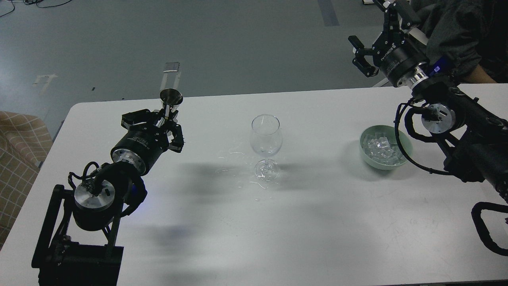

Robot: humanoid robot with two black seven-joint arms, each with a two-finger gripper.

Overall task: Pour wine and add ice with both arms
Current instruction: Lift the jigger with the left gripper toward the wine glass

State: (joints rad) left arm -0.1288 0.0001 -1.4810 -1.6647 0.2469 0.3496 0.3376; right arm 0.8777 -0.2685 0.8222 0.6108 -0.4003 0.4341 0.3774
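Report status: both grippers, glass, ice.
Left gripper shut on small steel measuring cup, upright. Right gripper open, empty, raised beyond table. Clear stemmed wine glass centre, spilled drops around its base. Ice cubes in green bowl. Nothing blocking.

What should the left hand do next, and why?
Probably carry the metal jigger toward the wine glass and tip it over the rim. The left hand holds the jigger upright, well left of the glass, and the glass looks nearly empty.

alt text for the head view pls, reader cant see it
A clear wine glass stands upright mid-table with spilled droplets around its foot. The left gripper holds a small metal cup upright, to the glass's left. The right gripper, jaws open and empty, hangs beyond the table's far edge behind a green bowl of ice.
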